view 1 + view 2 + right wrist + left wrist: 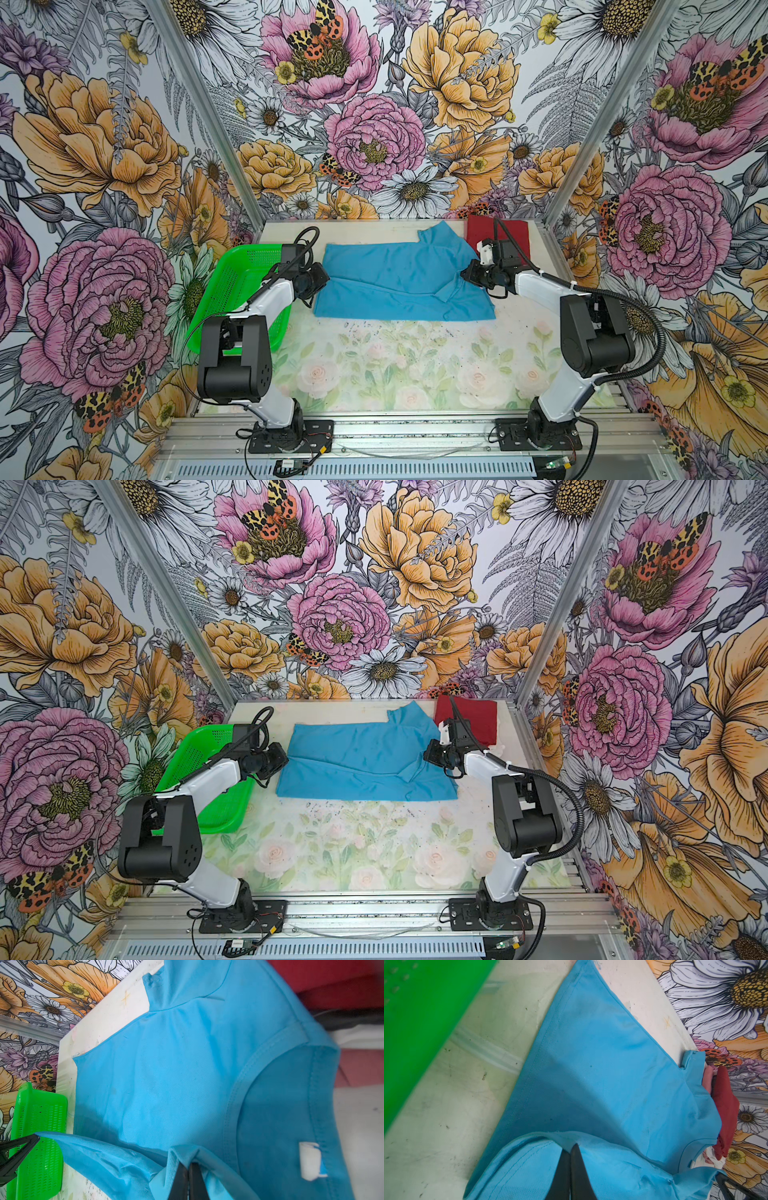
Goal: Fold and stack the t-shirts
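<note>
Pinching the blue shirt (395, 278) at each end, the left gripper (571, 1148) and right gripper (188, 1164) are pressed together on its cloth. It lies across the table's far half, partly folded. The red shirt (517, 232) sits folded in the far right corner, seemingly atop others; stacking remains.

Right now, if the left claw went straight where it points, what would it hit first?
Probably the sky-blue cloth t-shirt that the left gripper pinches: its spread body lies ahead, though depth is unclear.
</note>
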